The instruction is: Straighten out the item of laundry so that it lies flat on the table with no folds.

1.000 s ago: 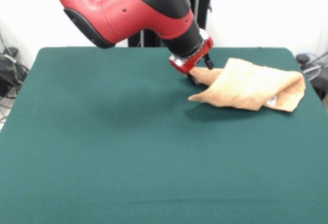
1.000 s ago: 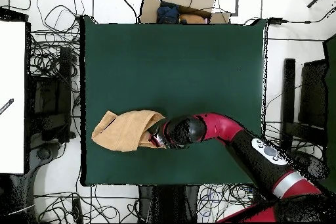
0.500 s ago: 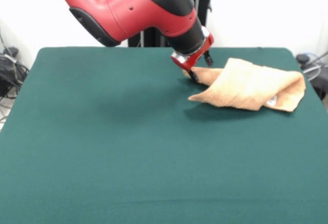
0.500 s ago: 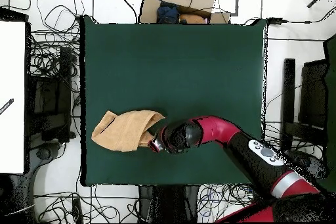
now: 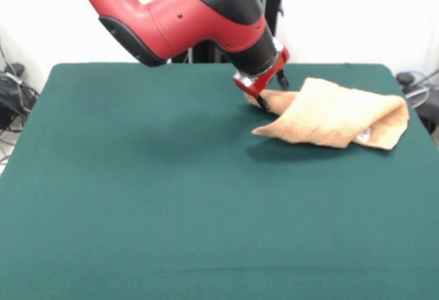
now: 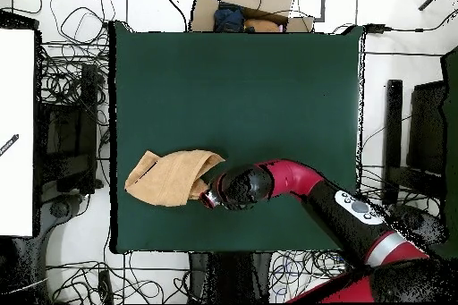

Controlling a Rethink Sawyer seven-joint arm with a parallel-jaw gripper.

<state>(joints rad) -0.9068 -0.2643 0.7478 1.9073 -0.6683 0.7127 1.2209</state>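
From the front we see the gripper [image 5: 269,93] at the folded towel [image 5: 336,114]'s corner, a white label [image 5: 363,136] showing; whether it pinches, we cannot tell. Overhead, the towel [image 6: 170,176] lies near the bench [image 6: 268,78]'s edge.

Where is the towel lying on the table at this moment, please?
In the front view the folded towel lies at the table's far right, near the robot's side, with the gripper at its left corner.
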